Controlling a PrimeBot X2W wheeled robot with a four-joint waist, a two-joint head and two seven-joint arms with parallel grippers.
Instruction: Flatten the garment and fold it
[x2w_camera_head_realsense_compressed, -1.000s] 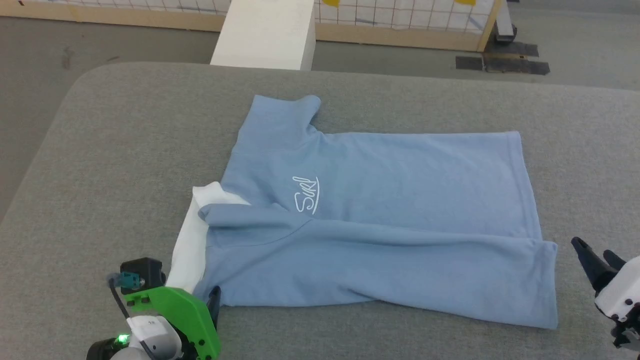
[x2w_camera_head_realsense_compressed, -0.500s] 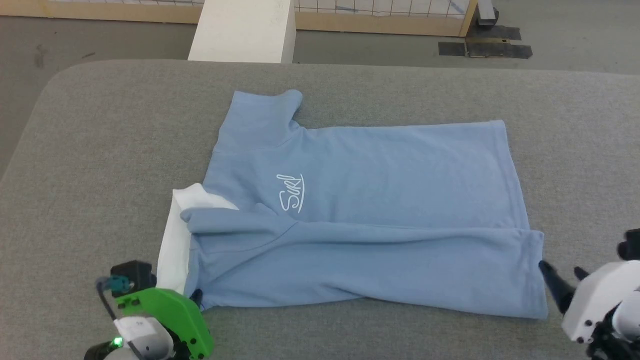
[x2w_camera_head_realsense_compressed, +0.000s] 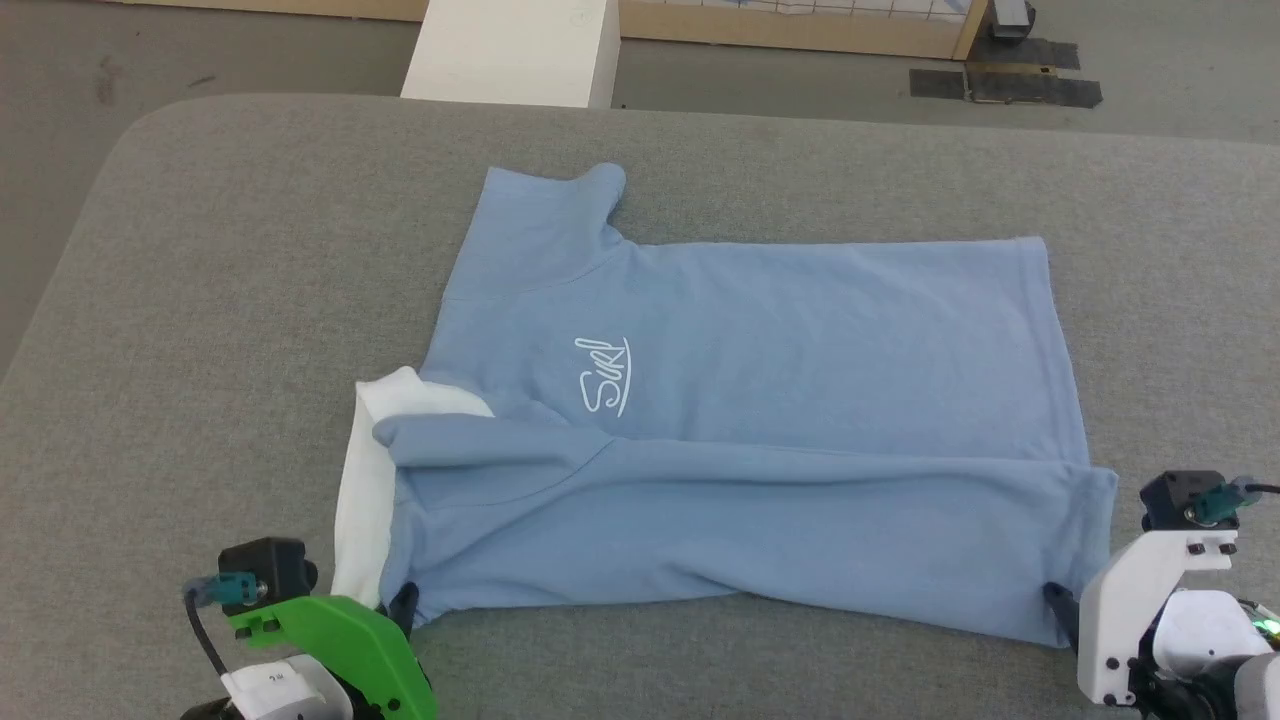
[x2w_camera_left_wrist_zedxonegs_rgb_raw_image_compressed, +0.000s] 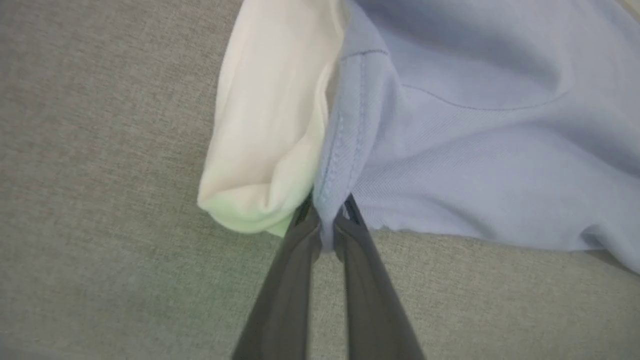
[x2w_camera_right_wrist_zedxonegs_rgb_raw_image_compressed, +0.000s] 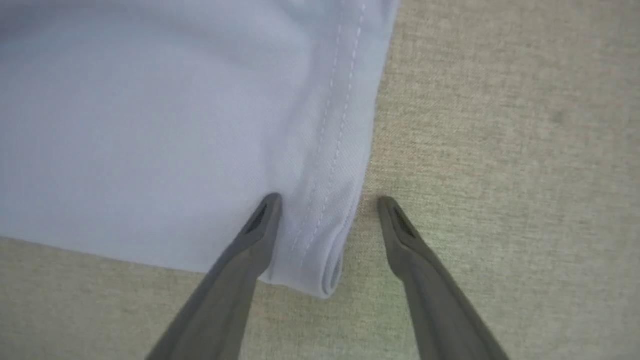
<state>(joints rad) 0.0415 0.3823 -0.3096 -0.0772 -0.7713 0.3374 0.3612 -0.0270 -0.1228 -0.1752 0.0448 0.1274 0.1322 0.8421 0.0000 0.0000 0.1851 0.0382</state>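
The garment (x2w_camera_head_realsense_compressed: 760, 400), a light blue T-shirt with white cursive lettering (x2w_camera_head_realsense_compressed: 603, 375), lies sideways on the grey padded table (x2w_camera_head_realsense_compressed: 250, 280), its near long edge folded over and white inside fabric (x2w_camera_head_realsense_compressed: 365, 480) showing at the collar end. My left gripper (x2w_camera_head_realsense_compressed: 403, 607) is at the near left corner; in the left wrist view my left gripper (x2w_camera_left_wrist_zedxonegs_rgb_raw_image_compressed: 327, 220) is shut on the garment's (x2w_camera_left_wrist_zedxonegs_rgb_raw_image_compressed: 475, 150) stitched blue edge beside the white fabric (x2w_camera_left_wrist_zedxonegs_rgb_raw_image_compressed: 265, 125). My right gripper (x2w_camera_right_wrist_zedxonegs_rgb_raw_image_compressed: 325, 205) stands open, straddling the hemmed near right corner of the garment (x2w_camera_right_wrist_zedxonegs_rgb_raw_image_compressed: 175, 125), one finger on the cloth, the other on the table.
The table's rounded far left corner (x2w_camera_head_realsense_compressed: 140, 130) and far edge border grey floor. A white block (x2w_camera_head_realsense_compressed: 510, 50) stands beyond the far edge, with a wooden-framed panel (x2w_camera_head_realsense_compressed: 800, 30) and dark floor tape (x2w_camera_head_realsense_compressed: 1005, 85) behind.
My right gripper has moved left and down onto the garment's near right hem corner. The left gripper has closed on the cloth. The camera has shifted slightly.
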